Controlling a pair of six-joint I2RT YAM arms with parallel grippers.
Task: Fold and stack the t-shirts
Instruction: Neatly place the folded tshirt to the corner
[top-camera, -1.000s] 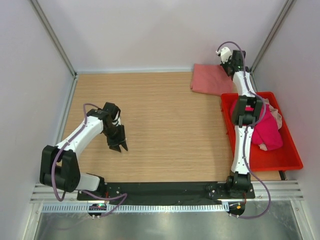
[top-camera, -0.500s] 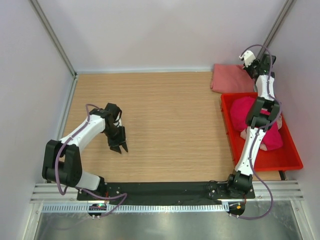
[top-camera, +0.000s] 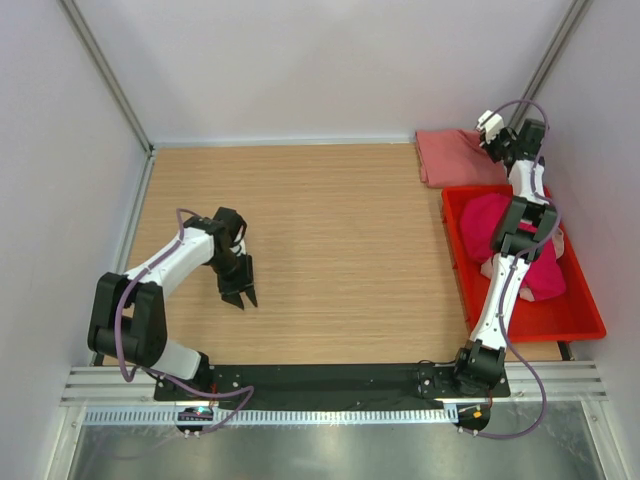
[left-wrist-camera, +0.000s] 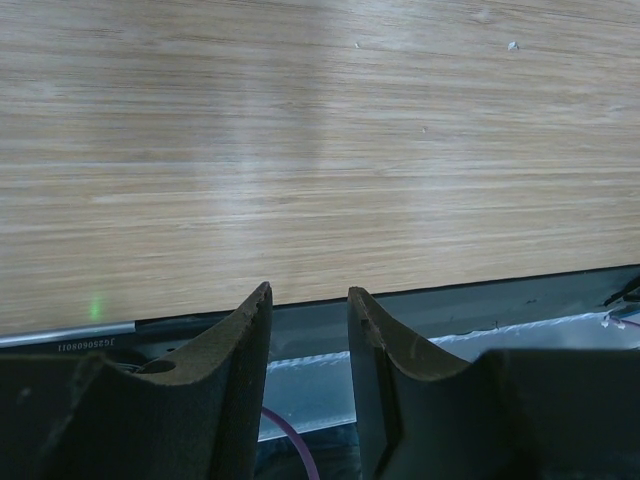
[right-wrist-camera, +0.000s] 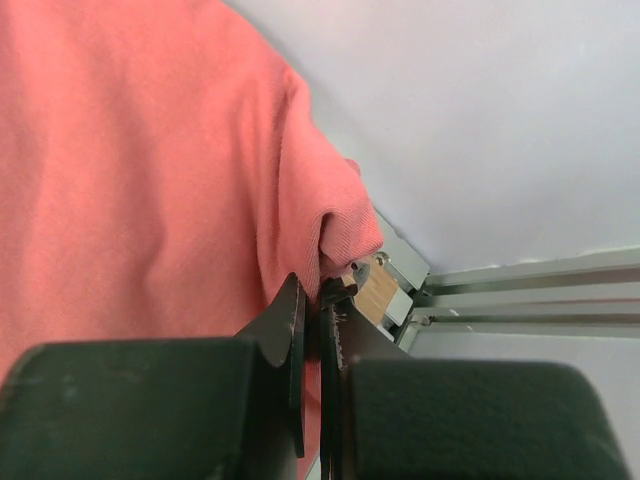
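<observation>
A folded salmon-pink t-shirt (top-camera: 455, 157) lies at the table's far right corner, just behind the red bin; it fills the left half of the right wrist view (right-wrist-camera: 150, 170). My right gripper (top-camera: 497, 147) is shut on its right edge (right-wrist-camera: 318, 295), arm stretched far back over the bin. A magenta t-shirt (top-camera: 500, 232) with some pale pink cloth lies crumpled in the red bin (top-camera: 560, 320). My left gripper (top-camera: 238, 296) hovers low over the bare wood at the left, open with nothing between its fingers (left-wrist-camera: 308, 300).
The metal corner post (right-wrist-camera: 400, 270) and white back wall stand right behind the salmon t-shirt. The table's near edge and black base rail (left-wrist-camera: 450, 300) lie just beyond the left fingertips. Wooden tabletop (top-camera: 330, 230) spans the middle.
My right gripper carried the salmon t-shirt rightward toward the far right corner, then eased slightly back left. The left arm barely shifted.
</observation>
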